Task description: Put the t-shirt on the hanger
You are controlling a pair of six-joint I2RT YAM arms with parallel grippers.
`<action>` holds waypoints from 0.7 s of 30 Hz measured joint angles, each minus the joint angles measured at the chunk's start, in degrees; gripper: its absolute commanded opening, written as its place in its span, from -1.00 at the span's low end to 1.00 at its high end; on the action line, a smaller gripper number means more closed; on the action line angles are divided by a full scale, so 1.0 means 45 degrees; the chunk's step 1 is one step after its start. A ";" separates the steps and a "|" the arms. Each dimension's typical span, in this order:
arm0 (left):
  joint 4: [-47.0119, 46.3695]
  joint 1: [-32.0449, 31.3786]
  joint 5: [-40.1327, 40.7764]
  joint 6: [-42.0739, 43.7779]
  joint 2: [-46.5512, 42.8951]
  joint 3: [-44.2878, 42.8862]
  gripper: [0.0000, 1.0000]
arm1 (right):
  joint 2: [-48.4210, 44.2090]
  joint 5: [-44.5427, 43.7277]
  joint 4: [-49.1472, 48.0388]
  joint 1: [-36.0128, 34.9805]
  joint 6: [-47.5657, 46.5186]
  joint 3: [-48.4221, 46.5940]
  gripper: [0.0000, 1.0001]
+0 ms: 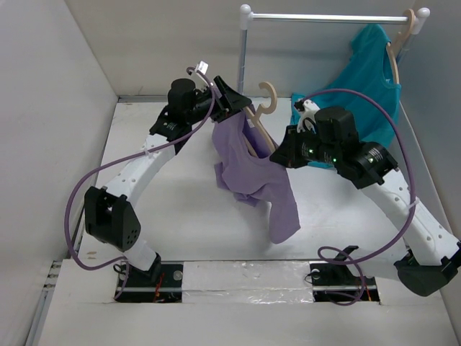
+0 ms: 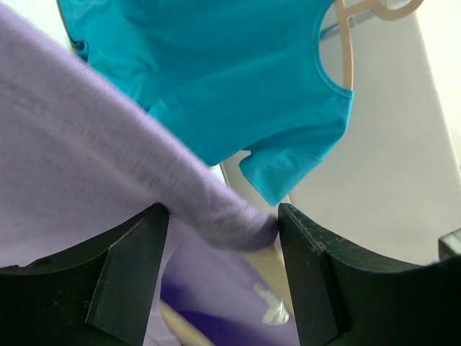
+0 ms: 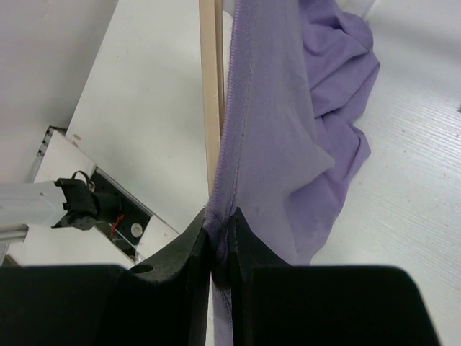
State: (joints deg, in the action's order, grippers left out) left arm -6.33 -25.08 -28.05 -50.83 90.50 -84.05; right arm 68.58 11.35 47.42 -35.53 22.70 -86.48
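Note:
The lavender t-shirt [image 1: 252, 173] hangs in mid-air from the pale wooden hanger [image 1: 262, 127], with its lower part trailing onto the table. My left gripper [image 1: 234, 101] is at the hanger's upper left end. In the left wrist view [image 2: 222, 213] its jaws stand wide apart, and a fabric-covered fold of the t-shirt [image 2: 86, 158] lies between the tips. My right gripper [image 1: 277, 155] is at the hanger's lower arm end. In the right wrist view [image 3: 220, 216] it is shut on the t-shirt's stitched hem [image 3: 274, 130], with the hanger arm [image 3: 210, 108] right beside it.
A teal t-shirt [image 1: 367, 79] hangs on a second wooden hanger [image 1: 403, 36] from the white rack rail [image 1: 324, 16] at the back right; it fills the top of the left wrist view [image 2: 230, 72]. White walls close the left and back sides.

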 measured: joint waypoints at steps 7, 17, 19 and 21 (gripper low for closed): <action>-0.0442 0.0000 -0.0073 -0.0447 0.0102 0.0019 -0.03 | 0.0107 -0.0452 -0.0418 -0.0738 0.0005 0.0267 -1.00; -0.0544 -0.0199 -0.0219 -0.2341 0.0136 -0.0189 -1.00 | 0.0602 -0.1583 -0.0321 -0.1243 -0.0151 0.0991 -1.00; -0.0223 -0.0204 -0.0131 -0.1860 0.0141 -0.0262 -1.00 | 0.0646 -0.1792 -0.0379 -0.1287 -0.0136 0.1039 -1.00; 0.0209 -0.0151 -0.0092 -0.1749 0.0141 -0.0306 -1.00 | 0.0559 -0.1889 -0.0398 -0.1292 -0.0102 0.1044 -0.83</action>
State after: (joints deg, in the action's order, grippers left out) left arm -5.39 -25.76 -28.47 -58.70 91.13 -85.43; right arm 71.09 2.85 45.63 -41.34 22.24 -81.78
